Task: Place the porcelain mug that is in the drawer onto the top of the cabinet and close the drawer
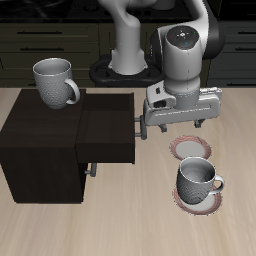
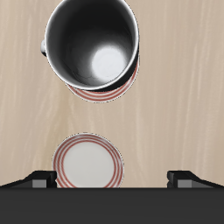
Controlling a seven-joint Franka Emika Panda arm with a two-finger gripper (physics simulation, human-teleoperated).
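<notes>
The porcelain mug (image 1: 54,80) sits on the cabinet (image 1: 40,140) (drawer (image 1: 108,128) partly out), gripper (image 1: 141,127) spread open by its handle.

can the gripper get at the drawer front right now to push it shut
Probably yes. The gripper sits right at the drawer front by its handle, with nothing between them. The porcelain mug already stands on the cabinet, out of the way.

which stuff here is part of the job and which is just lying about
Part of the job:
- big mug, on the cabinet's top
- cabinet
- drawer, pulled out
- claw, at the drawer's handle

Lying about:
- small mug on its saucer
- bare saucer
</notes>
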